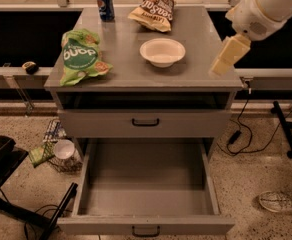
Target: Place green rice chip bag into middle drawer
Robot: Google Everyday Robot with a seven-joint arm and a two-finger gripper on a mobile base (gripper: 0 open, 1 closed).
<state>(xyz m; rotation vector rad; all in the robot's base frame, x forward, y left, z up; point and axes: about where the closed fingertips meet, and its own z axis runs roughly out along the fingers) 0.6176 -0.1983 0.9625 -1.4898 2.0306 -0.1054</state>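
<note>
The green rice chip bag (81, 56) lies on the left side of the grey cabinet top (131, 69), logo facing up. The middle drawer (146, 225) is pulled wide open below, and its grey inside holds nothing. My gripper (228, 55), a pale cream piece at the end of the white arm (266, 6), hangs over the top's right edge. It is well to the right of the bag and touches nothing.
A white bowl (162, 51) sits mid-top, a tan-and-brown chip bag (153, 9) and a blue can (104, 3) at the back. The drawer front above (146, 122) is shut. On the floor are a wire basket (58, 154), black chair legs (16, 204), cables and a shoe (281, 201).
</note>
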